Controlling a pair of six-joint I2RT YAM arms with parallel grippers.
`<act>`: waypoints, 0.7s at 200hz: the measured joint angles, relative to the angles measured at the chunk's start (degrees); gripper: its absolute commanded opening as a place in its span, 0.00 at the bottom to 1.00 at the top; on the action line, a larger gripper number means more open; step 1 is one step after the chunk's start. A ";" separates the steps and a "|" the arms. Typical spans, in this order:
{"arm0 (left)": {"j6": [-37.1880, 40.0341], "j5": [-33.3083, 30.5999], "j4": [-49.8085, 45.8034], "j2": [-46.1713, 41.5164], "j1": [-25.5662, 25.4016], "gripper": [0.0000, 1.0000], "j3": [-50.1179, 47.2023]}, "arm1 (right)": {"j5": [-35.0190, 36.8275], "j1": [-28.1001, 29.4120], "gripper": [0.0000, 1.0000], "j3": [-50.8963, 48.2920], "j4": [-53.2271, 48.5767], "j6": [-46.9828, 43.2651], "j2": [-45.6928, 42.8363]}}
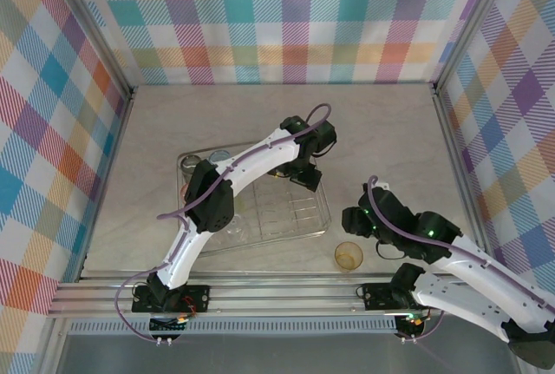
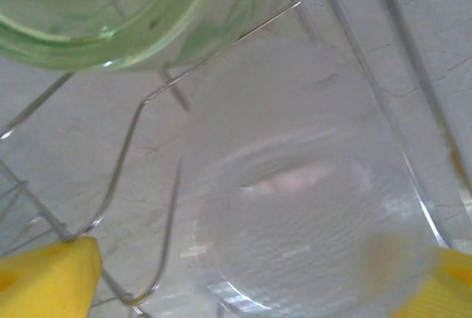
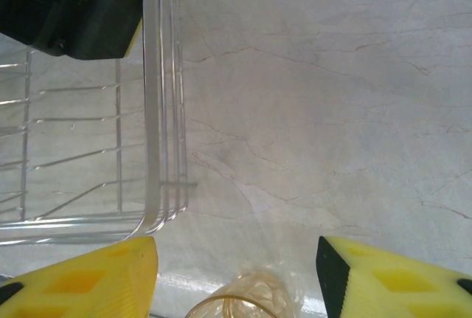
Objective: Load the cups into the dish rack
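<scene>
The silver wire dish rack (image 1: 316, 218) lies mid-table. My left gripper (image 1: 305, 174) hangs over its far right part. In the left wrist view it (image 2: 258, 288) is open, with a clear cup (image 2: 310, 222) among the rack's tines (image 2: 122, 163) between its yellow fingers (image 2: 51, 277); the cup reaches the right finger and stands apart from the left one. A green cup (image 2: 110, 15) sits just beyond. A smoky grey cup (image 1: 190, 164) and a light blue cup (image 1: 218, 156) stand at the rack's far left. My right gripper (image 1: 354, 220) is open above an orange cup (image 1: 349, 255) on the table, the cup (image 3: 236, 299) low between its fingers (image 3: 81, 281).
The rack's near right corner (image 3: 158, 185) lies just left of the right gripper, with bare marble table (image 3: 332, 97) beyond. The left arm's black wrist (image 3: 74, 1) hangs over the rack. Checked walls (image 1: 277, 18) enclose the table on three sides.
</scene>
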 measured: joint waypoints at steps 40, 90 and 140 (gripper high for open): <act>-0.04 -0.57 1.33 -0.28 0.13 0.97 -1.92 | -0.68 0.00 0.59 0.00 -2.19 0.39 -0.17; -0.04 -1.44 6.10 -5.38 0.11 0.97 -7.39 | -2.43 0.00 0.53 1.16 -7.54 2.29 1.07; -0.96 -2.99 11.30 -18.67 -0.26 1.00 -14.99 | -6.80 0.50 0.43 1.49 -15.54 9.53 4.87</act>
